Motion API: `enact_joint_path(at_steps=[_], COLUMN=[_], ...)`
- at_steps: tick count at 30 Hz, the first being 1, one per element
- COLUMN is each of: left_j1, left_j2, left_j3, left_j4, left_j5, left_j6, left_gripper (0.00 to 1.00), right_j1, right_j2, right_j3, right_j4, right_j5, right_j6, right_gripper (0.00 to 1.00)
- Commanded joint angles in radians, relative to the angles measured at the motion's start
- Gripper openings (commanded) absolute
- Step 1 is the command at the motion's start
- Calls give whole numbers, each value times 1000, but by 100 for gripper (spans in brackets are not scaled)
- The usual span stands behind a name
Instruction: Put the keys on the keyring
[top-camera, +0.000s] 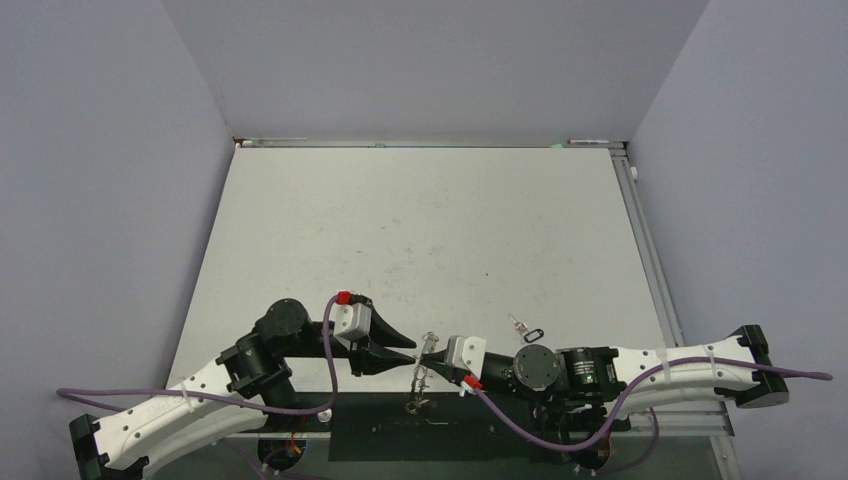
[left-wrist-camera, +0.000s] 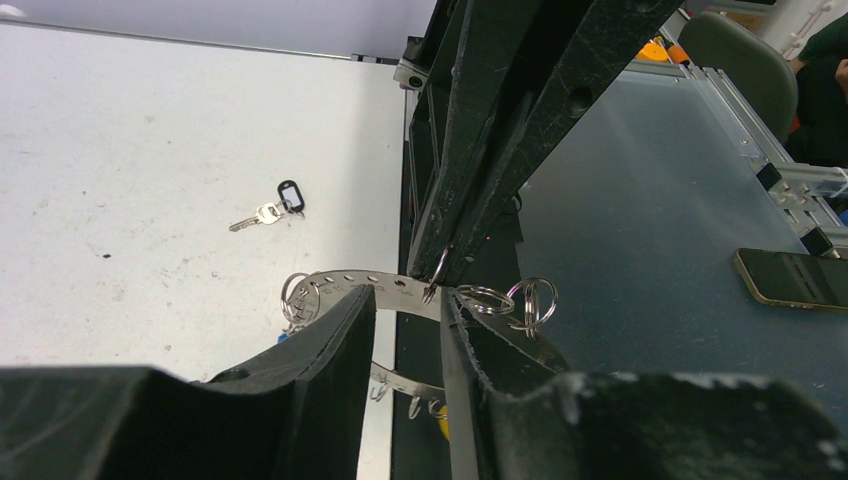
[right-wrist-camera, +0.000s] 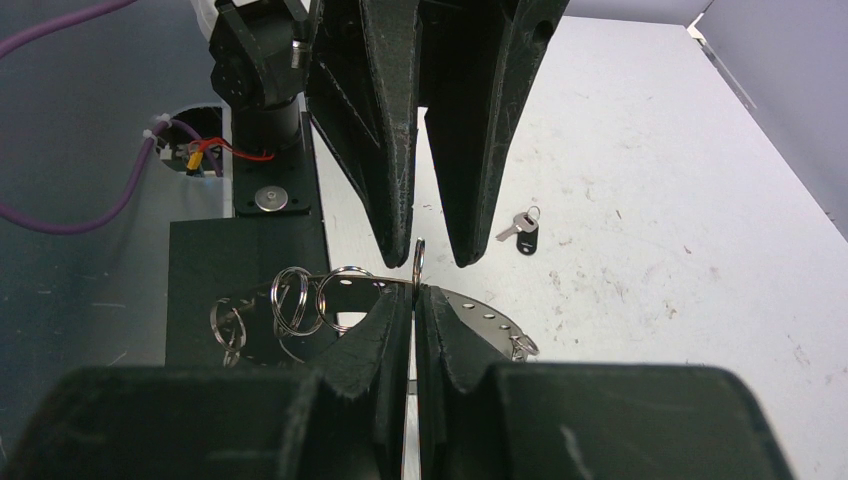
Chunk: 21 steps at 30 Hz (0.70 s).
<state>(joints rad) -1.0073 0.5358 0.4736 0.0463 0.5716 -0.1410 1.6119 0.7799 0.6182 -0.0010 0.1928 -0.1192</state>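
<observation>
The keyring (left-wrist-camera: 335, 285) is a flat silver band with holes and several wire loops (left-wrist-camera: 530, 300), held up over the table's near edge (top-camera: 420, 372). My right gripper (right-wrist-camera: 413, 292) is shut on one upright wire loop at the band's rim (right-wrist-camera: 480, 310). It comes down from above in the left wrist view (left-wrist-camera: 440, 270). My left gripper (left-wrist-camera: 410, 295) faces it with jaws apart, one finger on each side of that loop and the band crossing the gap. A key with a black tag (top-camera: 523, 327) lies loose on the table (left-wrist-camera: 270, 210). A yellow tag (left-wrist-camera: 443, 425) hangs under the ring.
Both grippers meet over the near table edge (top-camera: 410, 357), above a dark base plate (right-wrist-camera: 240, 260). Beyond the edge, a phone (left-wrist-camera: 790, 278) lies on a lower dark surface. Grey walls close in the white table (top-camera: 430, 220) on three sides.
</observation>
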Motion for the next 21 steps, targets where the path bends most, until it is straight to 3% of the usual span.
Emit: enact_joint_path(at_steps=[1, 21], left_j1=[-8, -7], left_j2=[-3, 8], left_j3=[39, 37], left_j4=[18, 55], left_j5=[-11, -5], left_j6=[11, 0], left_gripper=[24, 19], right_j1=[8, 8], right_j2=[1, 10], right_j3=[51, 52], right_j4=[79, 92], right_j5=[-6, -21], right_j6=[9, -10], right_gripper=[5, 5])
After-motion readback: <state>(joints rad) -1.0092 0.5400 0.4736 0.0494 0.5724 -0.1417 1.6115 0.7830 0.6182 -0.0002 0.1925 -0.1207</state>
